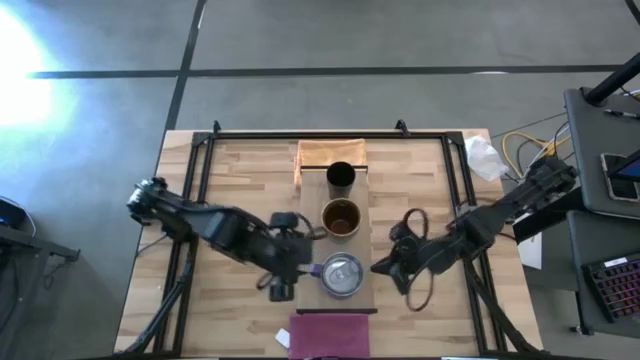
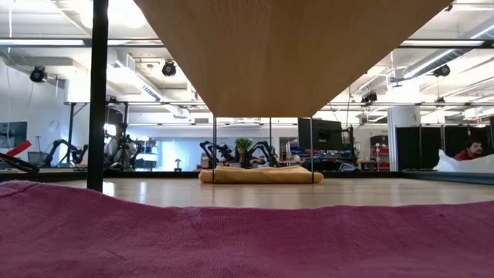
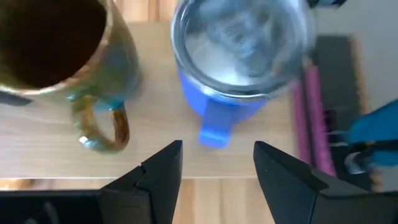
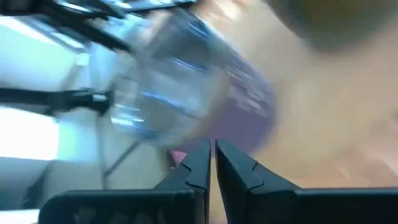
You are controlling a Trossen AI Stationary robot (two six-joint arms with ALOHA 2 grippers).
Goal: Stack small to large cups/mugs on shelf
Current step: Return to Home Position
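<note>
Your left gripper (image 3: 217, 148) is partly open with nothing in it, just off the handle of the grey-blue mug (image 3: 239, 93), at that mug's 9 o'clock. On the shelf (image 1: 358, 195) the row runs black cup (image 1: 340, 177) at 12 o'clock, brown mug (image 1: 341, 217) midway, grey-blue mug at 6 o'clock. At that mug's 3 o'clock the right gripper (image 1: 384, 268) is closed on nothing. Pull each arm straight outward, toward 9 and 3 o'clock, lifting before you swing, so no finger clips a handle.

Cloth (image 2: 247, 235), magenta, foreground. Shelf (image 2: 285, 54), seen from beneath, overhead. Post (image 2: 96, 93), black, left. Person (image 2: 472, 150), far right.
</note>
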